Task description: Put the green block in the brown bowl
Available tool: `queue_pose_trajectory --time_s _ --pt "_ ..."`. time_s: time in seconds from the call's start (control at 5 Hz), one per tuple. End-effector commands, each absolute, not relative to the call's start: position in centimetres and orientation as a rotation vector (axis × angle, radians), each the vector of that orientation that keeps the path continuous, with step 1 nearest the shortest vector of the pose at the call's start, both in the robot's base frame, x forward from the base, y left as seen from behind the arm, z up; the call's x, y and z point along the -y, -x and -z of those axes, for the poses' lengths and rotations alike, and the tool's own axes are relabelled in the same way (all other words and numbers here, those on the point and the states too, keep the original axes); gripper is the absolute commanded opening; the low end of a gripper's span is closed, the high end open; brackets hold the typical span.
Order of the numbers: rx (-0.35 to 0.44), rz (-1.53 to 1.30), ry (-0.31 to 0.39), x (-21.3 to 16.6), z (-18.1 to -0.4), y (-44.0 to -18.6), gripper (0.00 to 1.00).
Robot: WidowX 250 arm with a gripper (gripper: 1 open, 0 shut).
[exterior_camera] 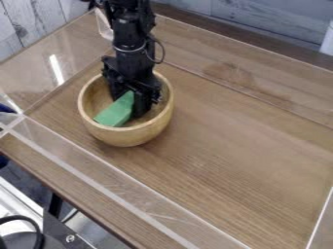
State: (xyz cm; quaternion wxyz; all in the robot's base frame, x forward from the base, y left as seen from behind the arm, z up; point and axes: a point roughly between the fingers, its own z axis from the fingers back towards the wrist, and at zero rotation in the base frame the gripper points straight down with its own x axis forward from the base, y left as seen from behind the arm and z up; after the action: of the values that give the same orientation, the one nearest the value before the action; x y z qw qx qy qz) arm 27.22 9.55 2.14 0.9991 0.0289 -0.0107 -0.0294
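Observation:
The brown bowl (146, 128) sits on the wooden table at the left of the view. Inside it lies the green block (119, 111), tilted, with its lower end on the bowl's floor and its upper end between the fingers. My black gripper (134, 94) points straight down into the bowl and is shut on the block's upper end. The arm rises from it toward the top of the view.
The wooden table (235, 146) is ringed by a clear raised border (78, 180). A pale plank wall (26, 24) runs behind at the upper left. The table's front edge drops off at the lower left.

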Motion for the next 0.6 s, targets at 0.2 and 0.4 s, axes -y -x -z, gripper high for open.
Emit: queue_pose_trajectory --time_s 0.2,0.4 --pt "0.018 0.039 -0.029 -8.44 -2.12 -28.17 0.00" --pt "0.016 0.028 -0.035 -8.69 -1.82 -28.11 0.00"
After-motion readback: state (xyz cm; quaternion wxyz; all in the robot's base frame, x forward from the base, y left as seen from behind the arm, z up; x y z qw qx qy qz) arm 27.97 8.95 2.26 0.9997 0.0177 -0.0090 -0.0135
